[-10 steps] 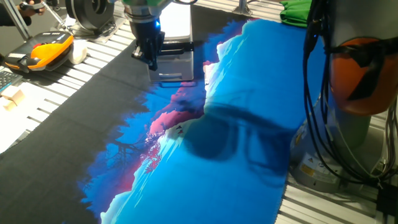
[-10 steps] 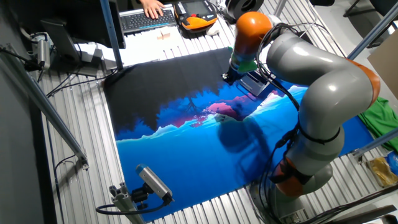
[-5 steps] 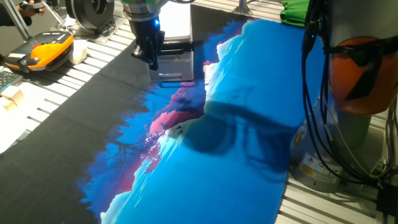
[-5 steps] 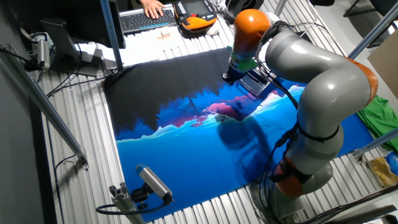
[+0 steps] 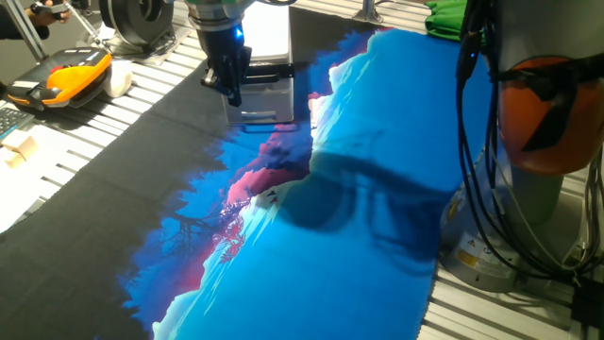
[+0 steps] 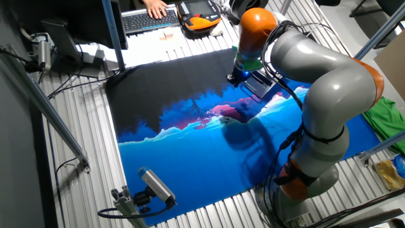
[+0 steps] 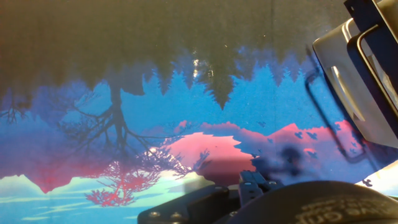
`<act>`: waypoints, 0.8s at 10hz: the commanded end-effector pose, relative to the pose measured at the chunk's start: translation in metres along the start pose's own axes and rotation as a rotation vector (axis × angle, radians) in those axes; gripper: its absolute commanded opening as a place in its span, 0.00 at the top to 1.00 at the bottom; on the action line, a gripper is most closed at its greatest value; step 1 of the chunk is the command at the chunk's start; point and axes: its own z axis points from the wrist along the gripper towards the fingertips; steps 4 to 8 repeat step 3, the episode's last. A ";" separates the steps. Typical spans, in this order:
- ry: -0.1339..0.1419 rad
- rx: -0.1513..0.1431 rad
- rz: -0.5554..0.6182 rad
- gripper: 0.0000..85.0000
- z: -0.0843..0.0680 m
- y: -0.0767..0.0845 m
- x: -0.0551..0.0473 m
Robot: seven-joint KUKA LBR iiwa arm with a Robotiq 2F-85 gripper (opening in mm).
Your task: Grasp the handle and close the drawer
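The small white cabinet [image 5: 267,59] stands at the far side of the blue and black mat. Its drawer [image 5: 257,115] sticks out a little at the bottom front. My gripper [image 5: 229,94] hangs just left of the cabinet front, fingers pointing down, holding nothing; the fingers merge into one dark mass, so I cannot tell their gap. In the other fixed view the gripper [image 6: 235,77] is beside the cabinet [image 6: 261,83]. In the hand view the drawer [image 7: 350,93] lies at the right edge with the thin black handle [image 7: 323,116] in front of it, off to the side of the hand.
An orange-black device [image 5: 68,76] and a white object [image 5: 119,78] lie at the far left. A keyboard [image 6: 147,21] with a person's hand on it sits beyond the mat. The arm's base [image 5: 543,142] and cables stand at the right. Green cloth [image 6: 386,117] lies off the mat.
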 end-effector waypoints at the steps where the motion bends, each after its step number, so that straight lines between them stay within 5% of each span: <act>1: 0.002 0.000 -0.003 1.00 0.000 0.000 0.000; 8: 0.002 0.003 -0.003 1.00 0.000 -0.001 0.000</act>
